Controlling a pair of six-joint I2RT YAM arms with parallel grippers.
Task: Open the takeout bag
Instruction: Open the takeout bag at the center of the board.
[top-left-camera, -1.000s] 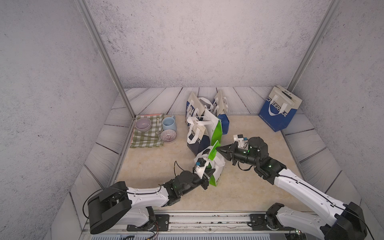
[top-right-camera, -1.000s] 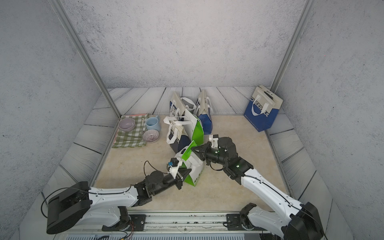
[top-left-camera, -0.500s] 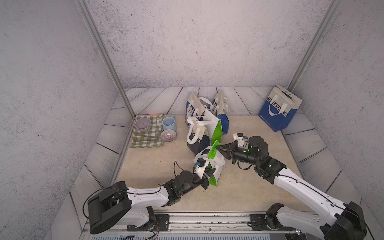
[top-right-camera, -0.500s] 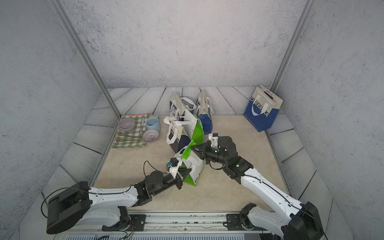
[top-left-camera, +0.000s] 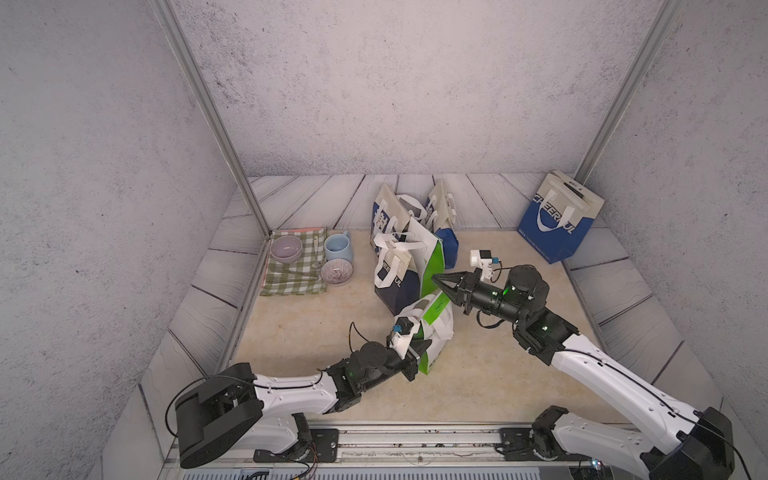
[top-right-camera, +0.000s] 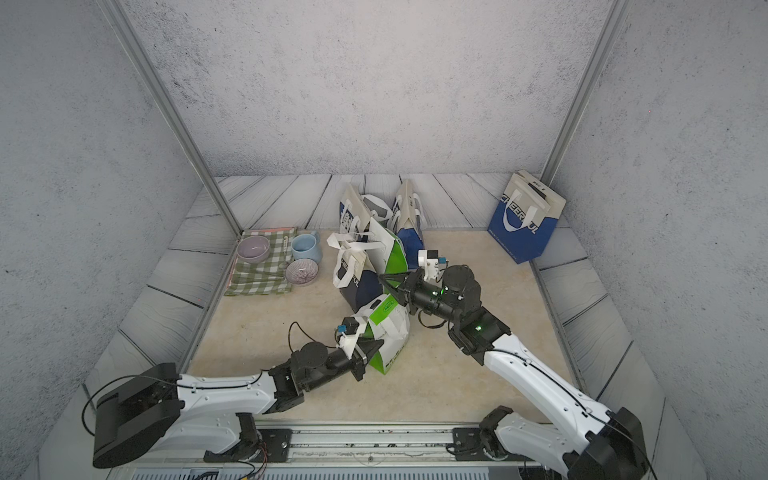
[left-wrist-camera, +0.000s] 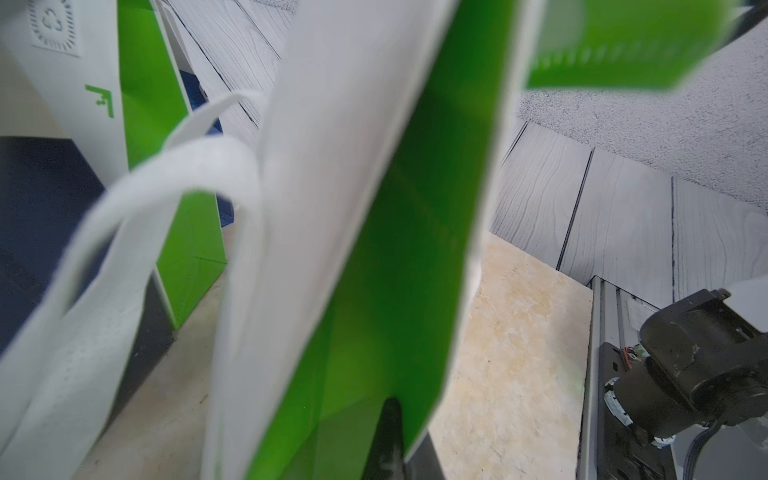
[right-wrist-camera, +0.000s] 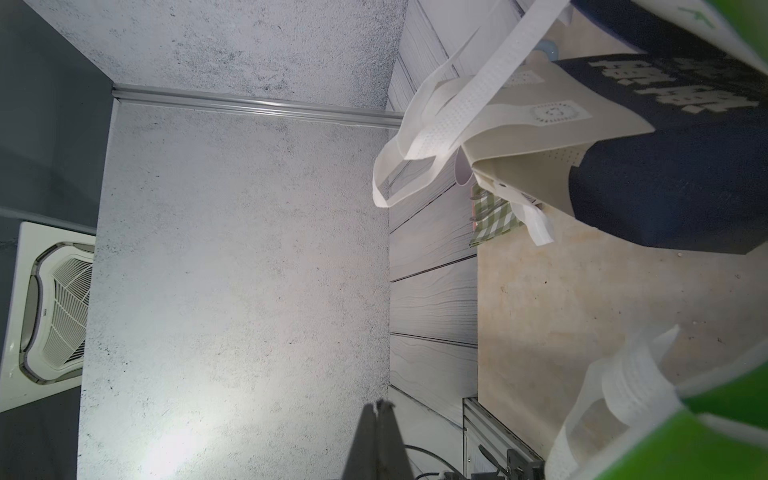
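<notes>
Near the table (top-left-camera: 299, 340) middle the bag (top-left-camera: 439, 332) leans, left jaws pinching its green side; right jaws, pressed together and empty, have lifted off its rim; mouth likely needs regrasping.

A: What is filling the frame?
B: The green-and-white takeout bag (left-wrist-camera: 395, 249) — its white handle (left-wrist-camera: 174, 174) is looping alongside.
A: The left gripper (left-wrist-camera: 405, 442)?
B: It is pinching the bag's green edge above the beige tabletop (left-wrist-camera: 519, 332).
</notes>
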